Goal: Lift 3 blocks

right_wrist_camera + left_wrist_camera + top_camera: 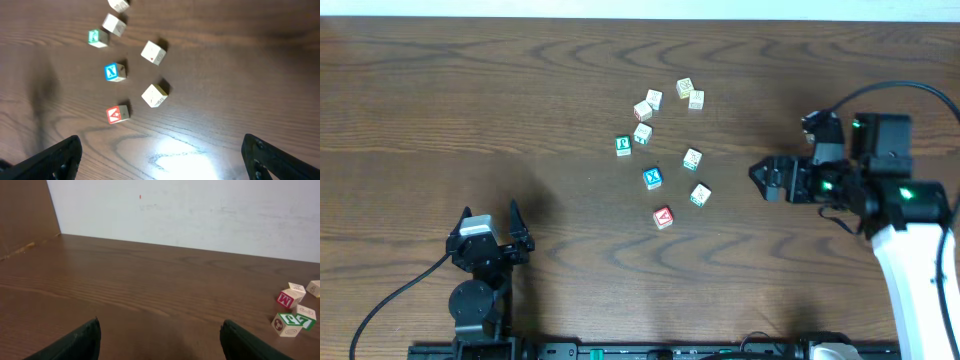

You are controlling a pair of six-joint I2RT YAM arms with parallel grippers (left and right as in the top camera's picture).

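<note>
Both gaping and empty, left gripper [490,212] and right gripper [756,180]; I reckon jaws this wide dropping on the red A block [663,217] could knock the nearby cream block [700,194] askew.

1. White "A" on the red cube [663,217].
2. White "N" on the blue cube [653,178].
3. White "M" on the red side of a pale cube [287,299] (the other cubes' marks are too small to read).

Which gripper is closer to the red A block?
Right. The right gripper faces the red A block from one side; the left gripper waits farther off on the other.
</note>
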